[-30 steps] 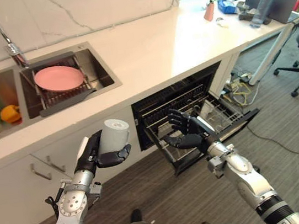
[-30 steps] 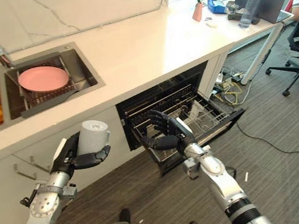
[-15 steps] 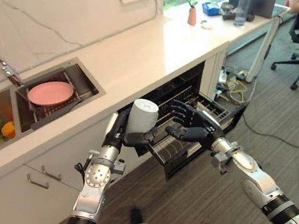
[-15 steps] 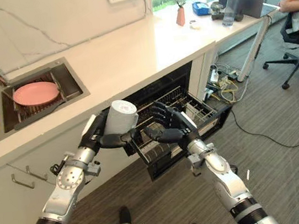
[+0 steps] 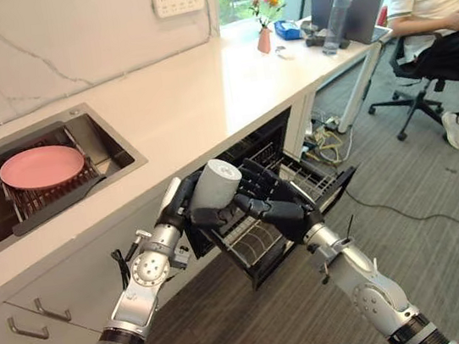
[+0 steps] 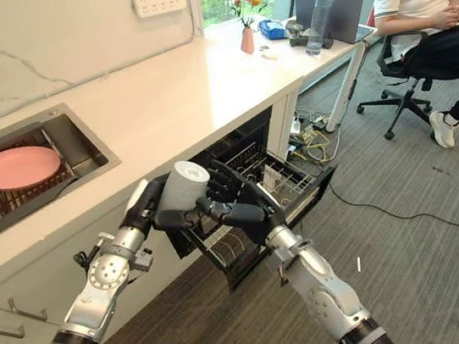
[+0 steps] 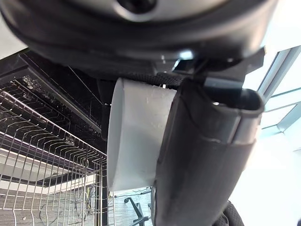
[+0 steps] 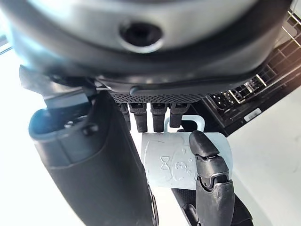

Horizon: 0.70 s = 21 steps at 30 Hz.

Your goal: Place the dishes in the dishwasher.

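The left hand (image 5: pixel 185 208) has its fingers wrapped round a white mug (image 5: pixel 213 184), held above the pulled-out dishwasher rack (image 5: pixel 260 238); the right hand (image 5: pixel 276 209), fingers loosely spread, touches the mug's far side

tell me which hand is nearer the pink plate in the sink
Left. The left hand is curled round the white cup in front of the counter, on the side of the pink plate. The right hand is beyond the cup, over the dishwasher rack.
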### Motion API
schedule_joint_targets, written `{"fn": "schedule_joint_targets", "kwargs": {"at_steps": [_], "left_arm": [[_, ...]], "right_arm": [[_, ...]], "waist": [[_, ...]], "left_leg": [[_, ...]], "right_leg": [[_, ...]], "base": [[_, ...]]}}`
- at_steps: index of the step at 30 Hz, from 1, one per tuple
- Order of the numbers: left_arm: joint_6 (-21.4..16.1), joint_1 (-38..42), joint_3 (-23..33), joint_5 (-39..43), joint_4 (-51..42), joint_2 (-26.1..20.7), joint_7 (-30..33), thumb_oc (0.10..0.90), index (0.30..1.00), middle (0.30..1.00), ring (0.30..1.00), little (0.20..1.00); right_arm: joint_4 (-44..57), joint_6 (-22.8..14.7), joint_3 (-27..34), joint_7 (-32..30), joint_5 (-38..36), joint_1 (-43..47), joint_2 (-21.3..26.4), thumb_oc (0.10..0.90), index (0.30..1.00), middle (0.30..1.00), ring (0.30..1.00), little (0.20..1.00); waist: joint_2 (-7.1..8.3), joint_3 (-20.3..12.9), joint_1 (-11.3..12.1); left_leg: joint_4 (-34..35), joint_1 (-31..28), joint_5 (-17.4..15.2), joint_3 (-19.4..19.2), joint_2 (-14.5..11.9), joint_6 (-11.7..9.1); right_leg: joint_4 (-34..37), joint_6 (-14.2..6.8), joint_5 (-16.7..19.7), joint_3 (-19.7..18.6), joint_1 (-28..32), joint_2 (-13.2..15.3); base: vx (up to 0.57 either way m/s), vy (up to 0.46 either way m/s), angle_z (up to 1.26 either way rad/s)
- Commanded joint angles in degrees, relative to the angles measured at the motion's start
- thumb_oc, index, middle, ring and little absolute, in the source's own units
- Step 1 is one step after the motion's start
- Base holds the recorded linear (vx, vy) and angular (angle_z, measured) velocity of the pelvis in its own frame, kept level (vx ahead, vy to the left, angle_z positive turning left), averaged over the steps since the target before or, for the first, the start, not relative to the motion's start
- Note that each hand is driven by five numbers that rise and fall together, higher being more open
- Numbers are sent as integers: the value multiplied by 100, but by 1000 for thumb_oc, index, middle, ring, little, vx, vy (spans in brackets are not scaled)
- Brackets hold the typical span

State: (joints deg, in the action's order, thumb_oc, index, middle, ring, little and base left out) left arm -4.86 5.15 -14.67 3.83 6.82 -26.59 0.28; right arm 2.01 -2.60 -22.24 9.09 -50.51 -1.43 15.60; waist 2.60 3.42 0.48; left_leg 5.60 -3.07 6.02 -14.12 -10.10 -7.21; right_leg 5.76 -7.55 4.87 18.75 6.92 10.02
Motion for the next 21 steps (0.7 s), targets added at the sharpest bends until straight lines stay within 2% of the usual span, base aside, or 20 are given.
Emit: {"fn": "schedule_joint_targets", "kwargs": {"at_steps": [1, 11, 21], "left_arm": [[-544, 519, -130, -114, -253, 20, 6, 400, 300, 300, 300, 300], [-481, 601, -345, -141, -264, 120, -52, 400, 300, 300, 300, 300], [-301, 1108, -595, -501, -109, 313, 210, 400, 300, 300, 300, 300]], "right_arm": [[621, -380, 92, 247, -424, 632, -78, 800, 900, 900, 900, 900], [237, -207, 39, 140, -307, 740, -56, 800, 900, 900, 900, 900], [-99, 49, -30, -300, 272, 983, -94, 800, 900, 900, 900, 900]], "waist": [[-156, -351, 138], [-125, -360, 213], [-104, -387, 271]], "left_leg": [[-64, -35, -426, -95, -48, 49], [-79, 3, -447, 26, 16, 88], [-104, 43, -464, 124, 70, 118]], "right_leg": [[-76, -396, -242, 252, -293, 289], [-76, -423, -209, 391, -259, 353], [-76, -430, -189, 490, -235, 387]], "base": [[26, 34, -16], [3, 4, -1], [-3, 13, 6]]}}
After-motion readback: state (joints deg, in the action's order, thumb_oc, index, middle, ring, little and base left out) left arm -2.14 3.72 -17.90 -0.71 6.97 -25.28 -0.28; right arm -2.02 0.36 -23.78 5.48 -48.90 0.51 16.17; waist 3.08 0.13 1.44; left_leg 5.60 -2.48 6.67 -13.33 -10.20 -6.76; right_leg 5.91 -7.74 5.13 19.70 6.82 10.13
